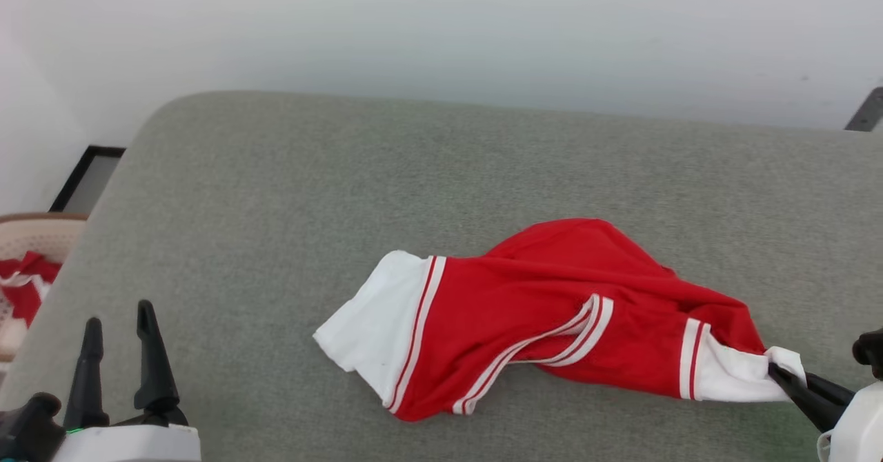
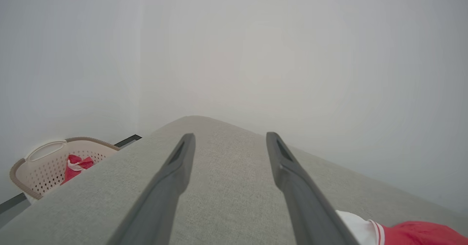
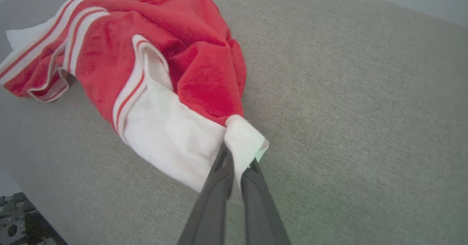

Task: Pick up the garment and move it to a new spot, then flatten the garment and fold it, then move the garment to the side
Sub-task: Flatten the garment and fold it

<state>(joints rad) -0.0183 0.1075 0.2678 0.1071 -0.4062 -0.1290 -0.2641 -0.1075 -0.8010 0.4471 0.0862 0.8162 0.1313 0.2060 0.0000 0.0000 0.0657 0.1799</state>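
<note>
The garment (image 1: 524,310) lies crumpled on the grey surface (image 1: 414,172), toward its near right part, with the red body twisted and the striped trim folded under. The right end effector (image 1: 776,372) is clenched on only the tip of the white sleeve (image 3: 172,139) closest to the right edge. That thin pinch is the weak point. A pull could slide the hem out, or drag the body along so the bunching tightens rather than spreads. Hauled further right, the cloth might spill over the edge. The left end effector (image 1: 114,320) sits released, fingers apart, at the near left corner and well apart from the garment, so nothing anchors the other sleeve.
</note>
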